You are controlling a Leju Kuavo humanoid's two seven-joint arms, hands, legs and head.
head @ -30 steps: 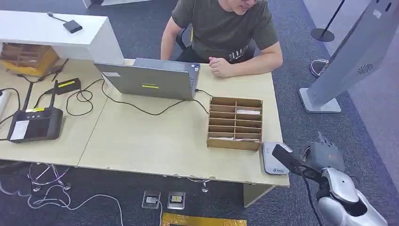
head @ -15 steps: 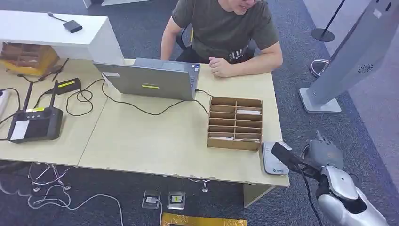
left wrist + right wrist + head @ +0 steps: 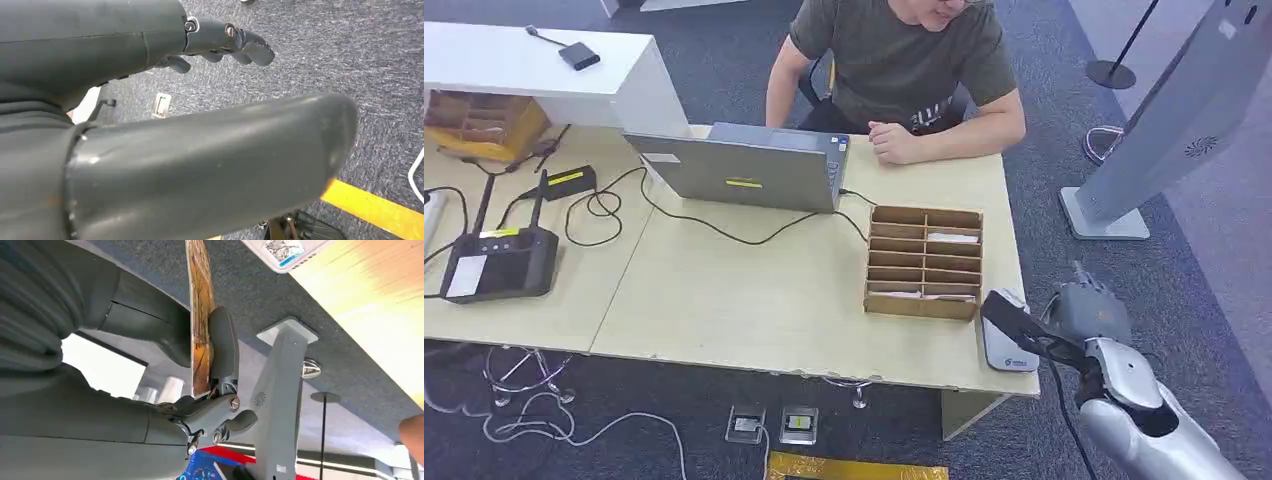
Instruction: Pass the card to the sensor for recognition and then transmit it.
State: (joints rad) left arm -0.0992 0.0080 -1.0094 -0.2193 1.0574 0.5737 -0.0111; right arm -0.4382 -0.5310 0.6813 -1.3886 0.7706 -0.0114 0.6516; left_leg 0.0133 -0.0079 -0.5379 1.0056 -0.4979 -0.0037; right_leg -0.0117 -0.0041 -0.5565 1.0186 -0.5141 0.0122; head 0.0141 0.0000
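While clamped on the card (image 3: 1012,320), the right robot hand (image 3: 1079,315) hovers beside the sensor (image 3: 1007,350).

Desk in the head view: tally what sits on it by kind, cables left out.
Laptop: 1
Cardboard sorter tray: 1
Card reader: 1
Black router: 1
Black adapter: 1
Yellow box: 1
Total: 6

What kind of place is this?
Probably an office reception or check-in desk: a person sits behind a laptop, with a card reader and a slotted card box.
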